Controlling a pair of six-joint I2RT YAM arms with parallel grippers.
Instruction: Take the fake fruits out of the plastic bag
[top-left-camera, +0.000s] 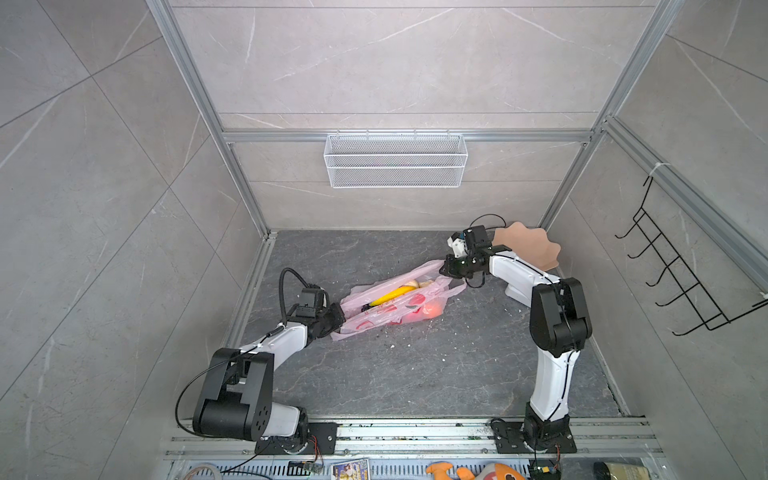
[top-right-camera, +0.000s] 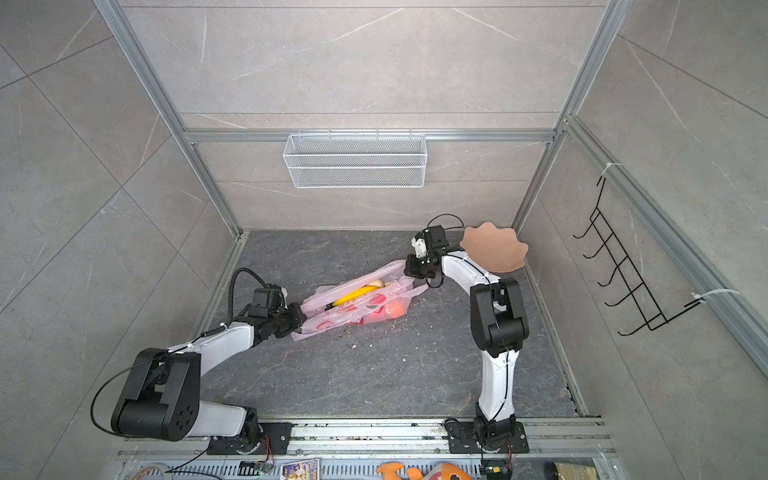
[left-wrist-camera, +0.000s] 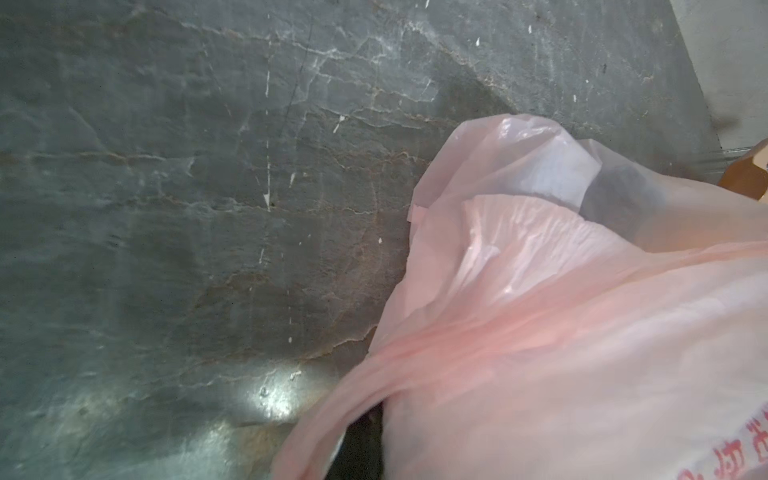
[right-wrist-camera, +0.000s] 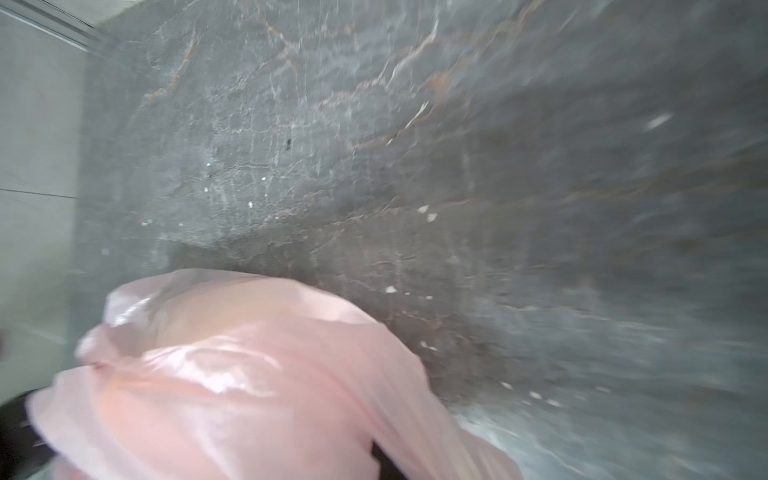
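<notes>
The pale-pink plastic bag (top-left-camera: 360, 322) (top-right-camera: 322, 321) lies stretched slantwise across the dark floor. Through its open top I see fake fruits: a yellow banana (top-left-camera: 392, 295) (top-right-camera: 354, 294), a cream lumpy piece (top-left-camera: 411, 284) (top-right-camera: 376, 283) and a red-orange round fruit (top-left-camera: 432, 310) (top-right-camera: 395, 309). My left gripper (top-left-camera: 338, 321) (top-right-camera: 300, 319) is shut on the bag's near-left end. My right gripper (top-left-camera: 444, 269) (top-right-camera: 408, 269) is shut on the far-right end. In both wrist views pink plastic (left-wrist-camera: 540, 332) (right-wrist-camera: 228, 374) drapes over the jaws and hides them.
A peach wavy-edged dish (top-left-camera: 528, 245) (top-right-camera: 494, 249) lies behind the right arm by the right wall. A white wire basket (top-left-camera: 395, 160) hangs on the back wall, a black hook rack (top-left-camera: 681, 270) on the right wall. White crumbs dot the floor. An orange plush toy (top-left-camera: 478, 471) lies beyond the front rail.
</notes>
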